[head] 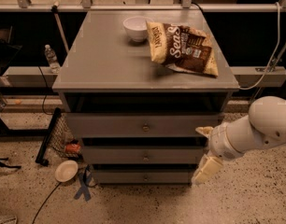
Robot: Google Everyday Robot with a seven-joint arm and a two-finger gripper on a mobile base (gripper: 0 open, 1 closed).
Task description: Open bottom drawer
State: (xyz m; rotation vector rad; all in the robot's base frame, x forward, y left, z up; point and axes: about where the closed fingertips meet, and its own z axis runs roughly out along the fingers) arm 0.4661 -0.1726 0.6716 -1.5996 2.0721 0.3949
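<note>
The grey cabinet point(105, 59) has three drawers, and all three fronts look closed. The bottom drawer point(119, 176) is the lowest one, a flat grey front with a small round knob point(145, 177) at its centre. My gripper point(204, 150) is on the white arm at the cabinet's front right corner, level with the middle drawer point(115, 156). Its two cream fingers are spread apart and hold nothing. The lower finger point(206, 168) hangs near the right end of the bottom drawer, well right of the knob.
A white bowl point(136, 28) and a chip bag point(182, 48) lie on the cabinet top. On the floor at the left are a pale bowl point(66, 170), a blue tape cross point(83, 186), a cable and a black frame point(47, 136). A water bottle point(50, 58) stands on the left ledge.
</note>
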